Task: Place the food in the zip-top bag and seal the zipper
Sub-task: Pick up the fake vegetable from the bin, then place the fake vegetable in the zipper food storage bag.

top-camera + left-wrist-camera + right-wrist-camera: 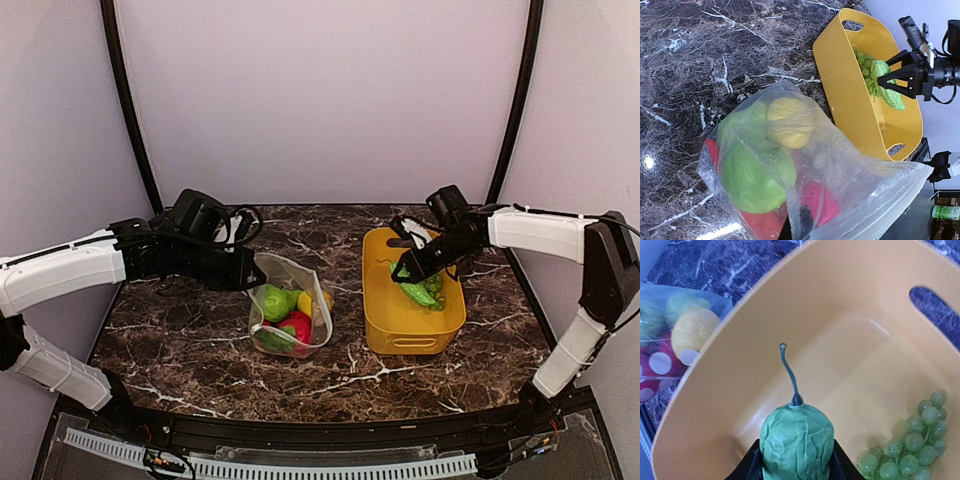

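Pinching the zip-top bag (855, 170), left end effector (245, 278) is mostly hidden; right end effector (405, 270) clamps green vegetable (796, 440).

Bright, even light; glare streaks on the marble table (670, 100); zip-top bag (840, 165) softly blurred.

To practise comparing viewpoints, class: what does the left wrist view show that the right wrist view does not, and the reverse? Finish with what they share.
Only the left wrist view: the right arm's fingers seen from outside, one on each side of the green vegetable, and both handle slots of the yellow bin.
Only the right wrist view: the vegetable's thin curled stem and the white dots on the zip-top bag.
Both: the bin, the grapes, the vegetable, and the lemon inside the bag.
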`<action>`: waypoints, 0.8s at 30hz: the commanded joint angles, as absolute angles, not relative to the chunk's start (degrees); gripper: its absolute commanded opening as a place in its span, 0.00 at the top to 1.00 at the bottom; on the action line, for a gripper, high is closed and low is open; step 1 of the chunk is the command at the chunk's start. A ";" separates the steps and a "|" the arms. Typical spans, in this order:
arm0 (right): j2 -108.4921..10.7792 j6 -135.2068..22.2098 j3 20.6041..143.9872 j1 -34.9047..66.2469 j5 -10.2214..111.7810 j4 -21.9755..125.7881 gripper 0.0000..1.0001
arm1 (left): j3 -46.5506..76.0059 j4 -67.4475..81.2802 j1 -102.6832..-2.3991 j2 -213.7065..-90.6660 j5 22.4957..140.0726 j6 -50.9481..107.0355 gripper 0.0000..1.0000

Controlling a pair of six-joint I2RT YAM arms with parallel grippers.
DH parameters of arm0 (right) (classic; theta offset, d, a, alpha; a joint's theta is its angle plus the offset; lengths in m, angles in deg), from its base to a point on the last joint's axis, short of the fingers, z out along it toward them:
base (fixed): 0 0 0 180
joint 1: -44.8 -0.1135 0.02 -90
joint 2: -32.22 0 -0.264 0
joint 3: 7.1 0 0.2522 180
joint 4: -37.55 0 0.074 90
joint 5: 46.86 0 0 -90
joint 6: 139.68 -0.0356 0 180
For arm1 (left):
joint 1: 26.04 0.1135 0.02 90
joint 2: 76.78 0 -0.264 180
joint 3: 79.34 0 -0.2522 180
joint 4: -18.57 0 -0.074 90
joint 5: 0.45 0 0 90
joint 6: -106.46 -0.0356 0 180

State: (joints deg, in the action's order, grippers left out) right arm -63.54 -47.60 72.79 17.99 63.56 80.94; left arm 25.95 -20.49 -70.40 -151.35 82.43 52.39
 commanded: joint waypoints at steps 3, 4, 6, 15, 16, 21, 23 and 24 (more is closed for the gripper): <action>-54.50 -42.90 76.63 18.27 69.24 81.86 0.73 | 25.27 -19.78 -70.38 -151.81 81.38 52.54 0.99; -53.66 -42.17 77.53 18.32 71.18 82.39 0.73 | 25.28 -19.68 -70.42 -151.90 81.33 52.62 0.99; -52.16 -40.97 79.25 18.22 75.80 83.07 0.73 | 25.23 -19.42 -70.40 -151.92 81.25 52.72 0.99; -48.36 -36.67 84.37 13.41 86.75 81.49 0.73 | 24.99 -18.89 -70.35 -152.02 81.05 52.72 0.99; -48.67 -36.53 85.19 12.71 87.08 81.65 0.74 | 24.90 -18.95 -70.39 -152.02 81.25 52.66 0.99; -50.84 -34.96 89.59 9.09 88.40 84.04 0.74 | 24.69 -19.10 -70.41 -151.99 81.37 52.51 0.99; -51.51 -33.34 91.10 7.30 90.15 85.00 0.74 | 24.61 -19.13 -70.37 -152.08 81.36 52.36 0.99; -51.95 -32.09 91.85 6.11 90.77 85.51 0.74 | 24.61 -19.15 -70.39 -152.14 81.37 52.34 0.99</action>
State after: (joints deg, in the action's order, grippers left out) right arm -50.32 -35.97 88.55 9.38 86.71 83.34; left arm 25.90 -19.24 -70.40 -151.89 81.43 52.71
